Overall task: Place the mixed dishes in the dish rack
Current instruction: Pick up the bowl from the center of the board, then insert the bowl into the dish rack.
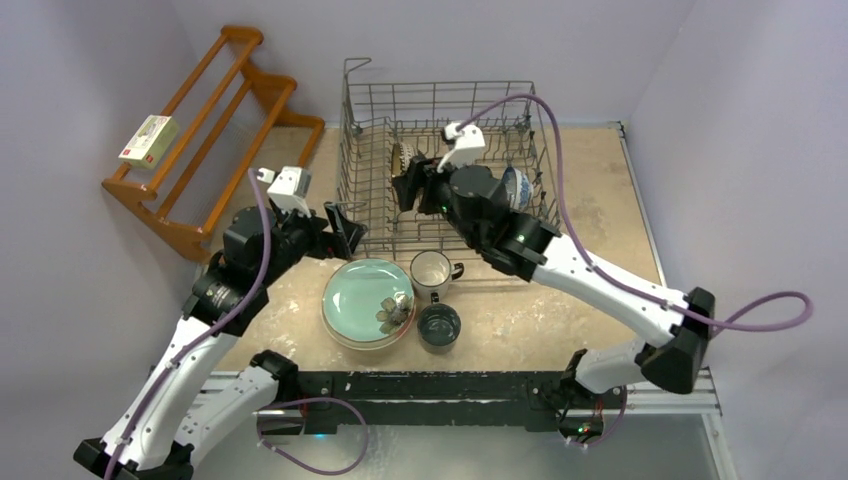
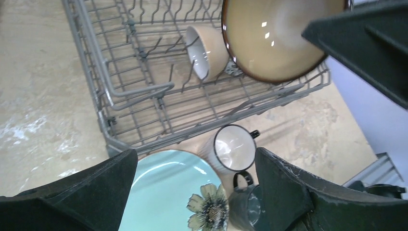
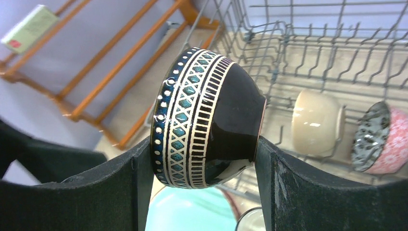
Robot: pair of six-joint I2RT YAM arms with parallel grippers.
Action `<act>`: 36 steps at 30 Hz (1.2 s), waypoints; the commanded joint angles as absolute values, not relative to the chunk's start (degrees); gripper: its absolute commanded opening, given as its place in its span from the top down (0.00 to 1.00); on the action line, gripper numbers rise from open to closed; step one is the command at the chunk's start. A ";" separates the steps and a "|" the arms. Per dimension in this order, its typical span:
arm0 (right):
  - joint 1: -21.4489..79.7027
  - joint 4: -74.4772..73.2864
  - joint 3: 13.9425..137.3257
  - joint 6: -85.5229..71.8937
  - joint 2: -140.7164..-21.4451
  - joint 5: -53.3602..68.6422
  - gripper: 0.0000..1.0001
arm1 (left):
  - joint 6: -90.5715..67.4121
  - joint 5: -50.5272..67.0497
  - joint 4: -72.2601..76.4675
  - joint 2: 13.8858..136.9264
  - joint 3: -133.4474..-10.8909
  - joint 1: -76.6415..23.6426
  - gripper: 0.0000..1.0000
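Bowls are the business at this moment. The right tool [image 3: 202,144] is clamped on a dark patterned bowl [image 3: 207,115]. The bowl lies on its side between the fingers, rim toward one and foot toward the other, above the wire rack [image 1: 352,160] in the upper middle of the overhead view. At the right of the wrist view, a beige bowl [image 3: 315,122] and a pink bowl [image 3: 380,144] lean on the tines.

The left tool [image 1: 345,225] stands wide apart and empty at the rack's lower-left corner, over the green plate [image 1: 360,290]. A white mug [image 1: 432,270] and a dark mug [image 1: 439,325] wait beside the plate on the surface [image 1: 610,180].

I think the danger is a release from too high: the bowl could roll, strike the beige one, or jam between tines. The grip on a curved glazed wall may also slip.
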State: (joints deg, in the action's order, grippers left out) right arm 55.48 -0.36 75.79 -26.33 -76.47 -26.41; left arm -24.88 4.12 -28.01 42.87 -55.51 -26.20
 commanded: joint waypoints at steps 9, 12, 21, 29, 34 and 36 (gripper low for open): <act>53.13 -7.02 94.99 -12.91 -93.08 -36.04 1.00 | -20.04 -3.41 -25.98 38.77 -46.77 -25.93 0.10; 52.21 -8.15 97.96 -11.12 -96.47 -36.24 1.00 | -19.70 -3.55 -25.93 38.35 -46.41 -25.95 0.10; 50.33 -13.67 107.91 -8.28 -107.86 -35.28 1.00 | -19.34 -4.17 -26.82 37.05 -46.00 -25.98 0.10; 49.68 -16.62 112.59 -7.86 -114.79 -35.51 1.00 | -19.32 -4.29 -26.79 37.16 -45.96 -25.95 0.10; 49.25 -17.01 112.85 -8.62 -116.98 -33.99 1.00 | -19.34 -4.31 -26.81 37.09 -45.92 -25.97 0.10; 48.99 -17.42 112.94 -9.21 -117.75 -33.27 1.00 | -19.34 -4.31 -26.81 37.19 -45.90 -25.93 0.10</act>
State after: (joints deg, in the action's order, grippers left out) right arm 49.50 -19.14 108.99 -9.17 -119.20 -33.28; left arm -20.32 -3.49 -28.34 37.36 -46.15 -26.20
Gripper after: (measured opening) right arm 0.703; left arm 0.898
